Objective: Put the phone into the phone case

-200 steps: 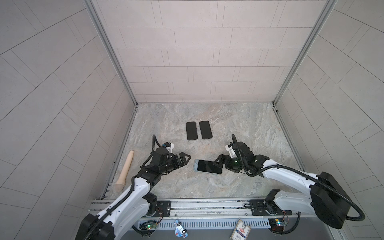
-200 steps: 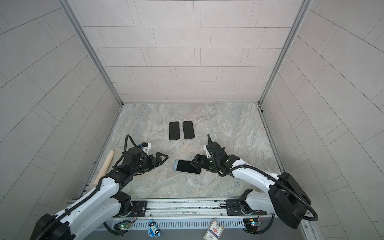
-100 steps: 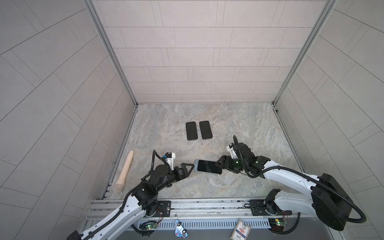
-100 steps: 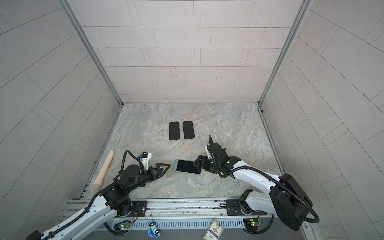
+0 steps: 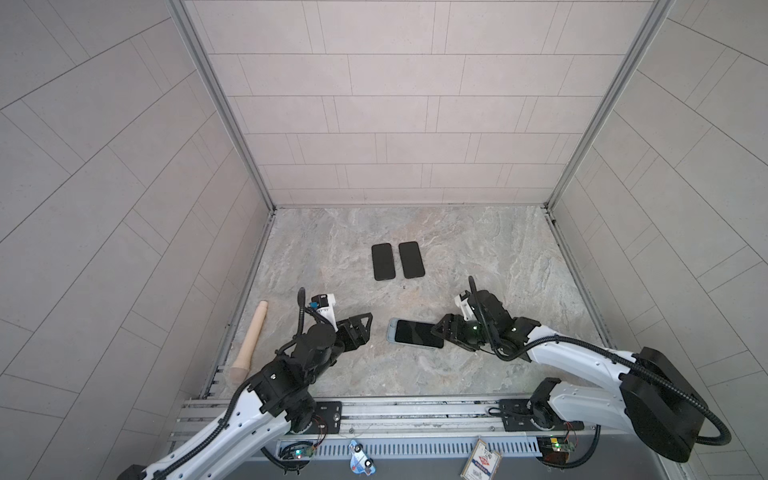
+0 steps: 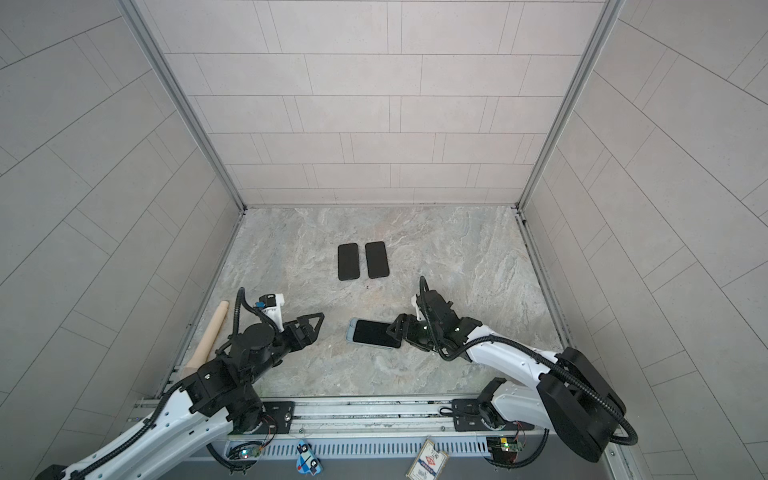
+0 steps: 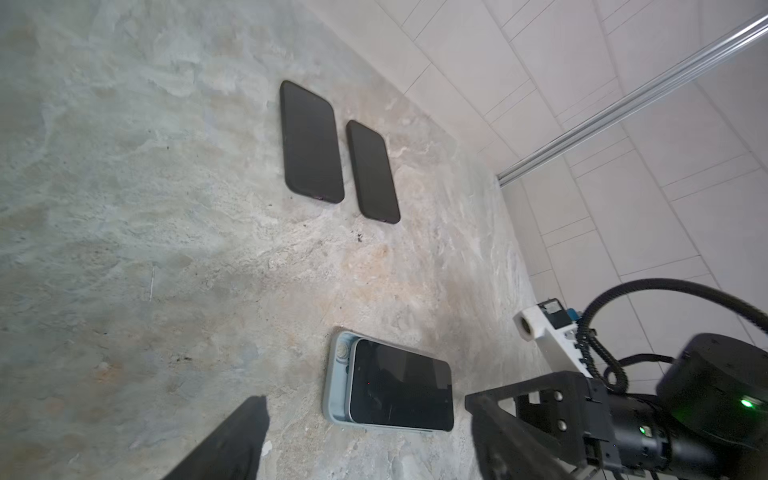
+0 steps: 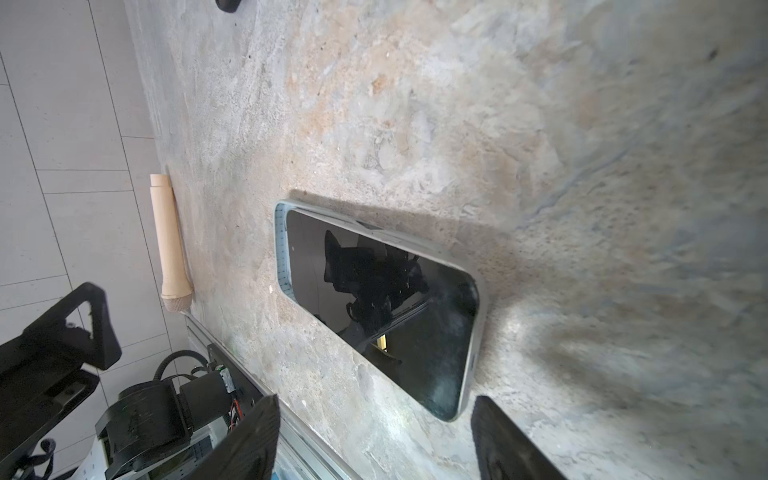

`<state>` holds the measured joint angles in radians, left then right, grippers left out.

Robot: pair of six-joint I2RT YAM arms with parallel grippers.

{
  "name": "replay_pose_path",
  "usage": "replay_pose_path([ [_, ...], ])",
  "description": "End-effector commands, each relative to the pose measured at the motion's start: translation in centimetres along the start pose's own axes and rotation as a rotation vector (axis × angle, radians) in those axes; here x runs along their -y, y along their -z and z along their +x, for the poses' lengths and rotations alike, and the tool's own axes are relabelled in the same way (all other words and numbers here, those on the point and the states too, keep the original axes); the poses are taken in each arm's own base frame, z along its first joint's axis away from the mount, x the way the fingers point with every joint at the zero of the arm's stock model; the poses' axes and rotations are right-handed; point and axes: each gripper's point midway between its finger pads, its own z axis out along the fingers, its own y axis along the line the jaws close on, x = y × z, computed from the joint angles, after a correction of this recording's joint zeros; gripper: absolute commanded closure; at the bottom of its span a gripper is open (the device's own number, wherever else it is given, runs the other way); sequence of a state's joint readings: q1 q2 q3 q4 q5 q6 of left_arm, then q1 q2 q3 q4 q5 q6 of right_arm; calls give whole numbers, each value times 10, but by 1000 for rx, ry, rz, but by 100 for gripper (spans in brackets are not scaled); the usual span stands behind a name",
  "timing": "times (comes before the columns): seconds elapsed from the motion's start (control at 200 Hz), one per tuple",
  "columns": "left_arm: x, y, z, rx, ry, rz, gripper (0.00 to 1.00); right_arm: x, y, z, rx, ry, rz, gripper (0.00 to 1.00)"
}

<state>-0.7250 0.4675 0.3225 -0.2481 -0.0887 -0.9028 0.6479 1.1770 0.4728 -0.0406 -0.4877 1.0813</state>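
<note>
Right wrist view, and the phone [image 8: 374,311] lies screen-up on the case [image 8: 281,249], just ahead of the right gripper [image 8: 374,440], whose fingers stand wide apart and hold nothing; the phone's near end stops just short of the gap. At the far end the pale blue case pokes out past the phone, so it isn't seated there. In a top view the left gripper [image 5: 362,332] points at that bare end, near it but not touching, fingers spread too, empty.
</note>
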Motion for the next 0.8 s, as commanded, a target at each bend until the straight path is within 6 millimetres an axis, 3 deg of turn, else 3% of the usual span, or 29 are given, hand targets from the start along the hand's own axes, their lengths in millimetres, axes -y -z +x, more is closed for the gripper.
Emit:
replay_pose_path([
  [0.0,19,-21,9,-107,-22,136,19,-11,3,-5,19,5,-28,24],
  [0.205,6,-61,31,-272,56,142,19,-4,0,-5,29,-17,-15,25],
  [0.295,15,-72,33,-322,84,172,27,-6,-4,-7,28,-23,-25,25],
  [0.36,14,-77,36,-350,96,161,32,-4,-7,-8,28,-36,-22,26],
  [0.795,9,-96,60,-507,154,152,37,8,-10,-8,22,-53,42,23],
])
